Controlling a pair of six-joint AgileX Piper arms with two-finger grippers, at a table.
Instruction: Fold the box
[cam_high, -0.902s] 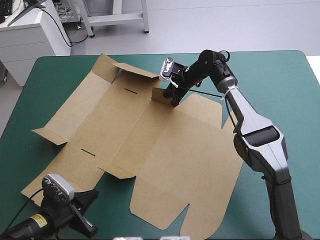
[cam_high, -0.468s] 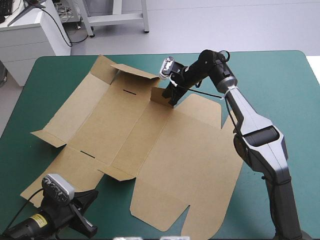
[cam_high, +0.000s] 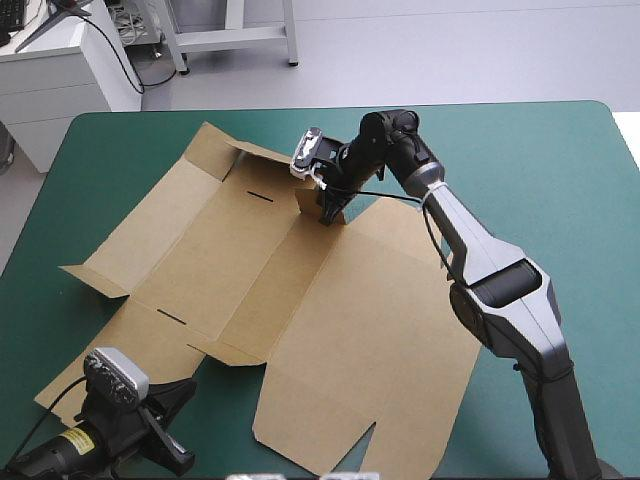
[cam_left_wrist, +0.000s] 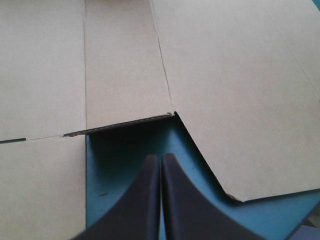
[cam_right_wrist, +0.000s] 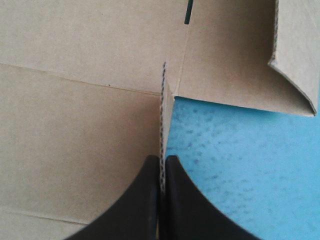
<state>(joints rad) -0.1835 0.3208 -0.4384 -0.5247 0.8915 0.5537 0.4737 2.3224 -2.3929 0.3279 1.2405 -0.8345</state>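
High view: box (cam_high: 300, 300) lies mostly flat across worktop (cam_high: 560, 180) middle, reaching toward left and near edges. Right claw (cam_high: 330, 214) at small flap (cam_high: 312, 197) near far edge.
Left wrist view: left claw (cam_left_wrist: 161, 156) closed, empty, by near-left corner.
Right wrist view: right claw (cam_right_wrist: 161, 159) pinches upright flap edge. Judgement: hinge along crease, avoid dragging the box. Versus earlier: claw further left, box dragged along.
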